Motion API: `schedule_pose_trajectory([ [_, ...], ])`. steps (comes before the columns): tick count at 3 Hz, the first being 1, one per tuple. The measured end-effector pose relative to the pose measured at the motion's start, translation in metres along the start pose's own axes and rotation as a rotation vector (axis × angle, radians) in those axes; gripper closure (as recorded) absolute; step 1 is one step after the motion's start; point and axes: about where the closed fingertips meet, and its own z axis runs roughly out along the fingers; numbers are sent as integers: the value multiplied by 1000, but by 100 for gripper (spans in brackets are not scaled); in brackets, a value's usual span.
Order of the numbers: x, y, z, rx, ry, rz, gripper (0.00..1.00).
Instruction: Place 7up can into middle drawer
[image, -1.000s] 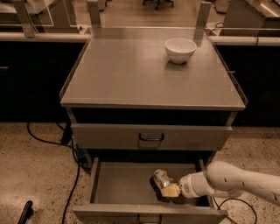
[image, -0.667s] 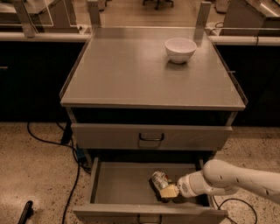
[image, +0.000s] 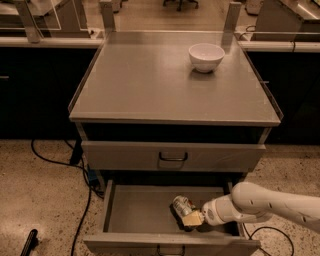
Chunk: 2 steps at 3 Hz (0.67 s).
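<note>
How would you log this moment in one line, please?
middle drawer: open | 7up can: inside, right half | claw: at can | white bowl: on cabinet top

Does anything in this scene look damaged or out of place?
Only the 7up can: it lies tilted on the floor of the open middle drawer and looks dented. The gripper is right beside it. The white bowl stands upright.

The silvery 7up can (image: 182, 205) sits in the grey middle drawer (image: 140, 210), the white gripper (image: 192, 218) (tan at its tip) at the can's five o'clock. The bowl (image: 206, 56) is plain white.
</note>
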Motion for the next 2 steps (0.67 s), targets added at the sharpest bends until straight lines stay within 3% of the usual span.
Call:
schedule_pose_trajectory([
  [2,0,0,0,0,0,0,14],
])
